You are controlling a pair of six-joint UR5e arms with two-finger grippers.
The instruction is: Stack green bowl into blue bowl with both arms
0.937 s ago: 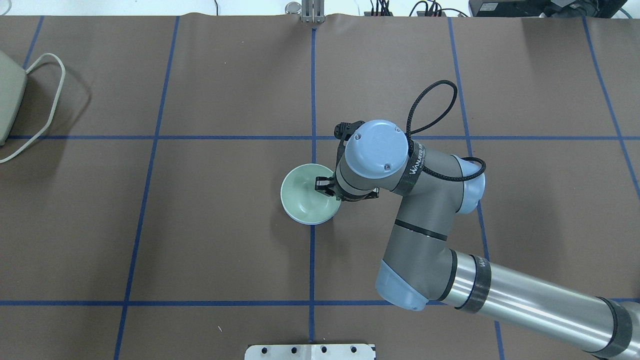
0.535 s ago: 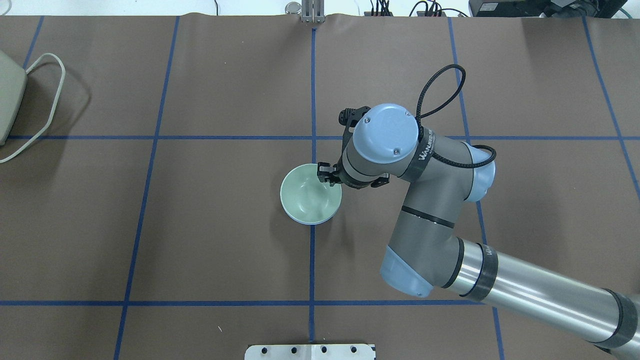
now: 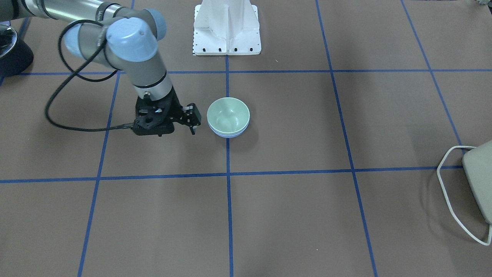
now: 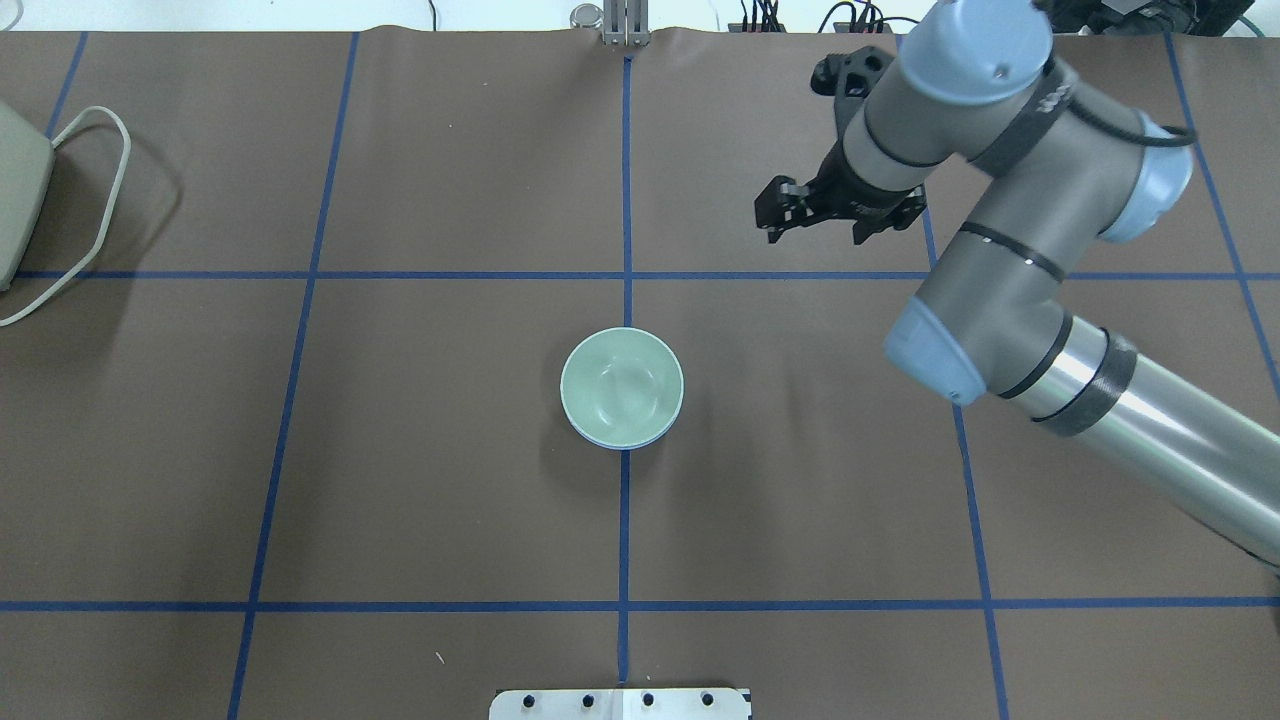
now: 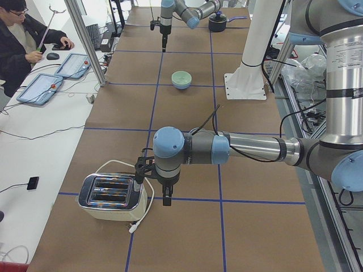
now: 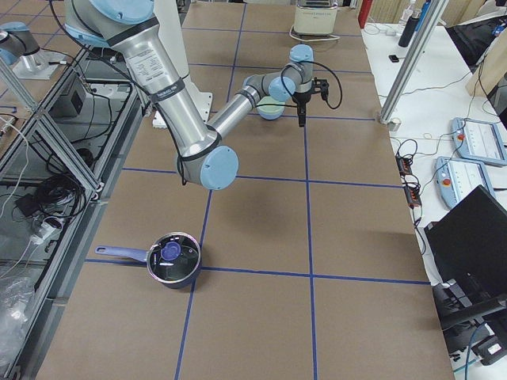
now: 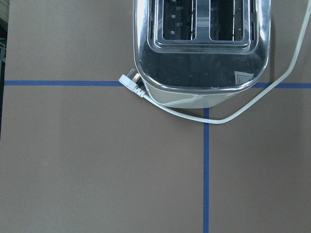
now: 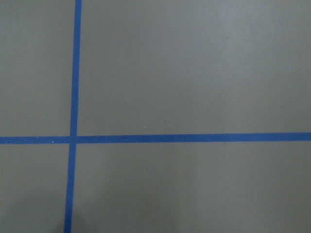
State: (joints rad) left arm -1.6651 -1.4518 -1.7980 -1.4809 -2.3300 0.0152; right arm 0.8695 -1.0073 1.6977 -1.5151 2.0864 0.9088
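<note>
The green bowl [image 4: 621, 385] sits nested inside the blue bowl [image 4: 622, 444] at the table's centre; only a thin blue rim shows beneath it. Both also show in the front-facing view, the green bowl [image 3: 228, 114] inside the blue bowl [image 3: 228, 135]. My right gripper [image 4: 775, 228] hangs open and empty, raised above the table, away from the bowls toward the far right. It shows left of the bowls in the front-facing view [image 3: 193, 129]. My left gripper [image 5: 165, 199] hovers beside a toaster at the table's left end; I cannot tell whether it is open or shut.
A chrome toaster [image 7: 199, 48] with a white cord lies under the left wrist and at the overhead view's left edge [image 4: 15, 200]. A dark pot with lid [image 6: 173, 260] stands at the right end. The white pedestal [image 3: 226, 29] stands at the robot's edge. An operator [image 5: 17, 45] sits beyond the far edge.
My right gripper left the green bowl's rim, rose, and swung away to the far right. The stacked bowls stayed in place.
</note>
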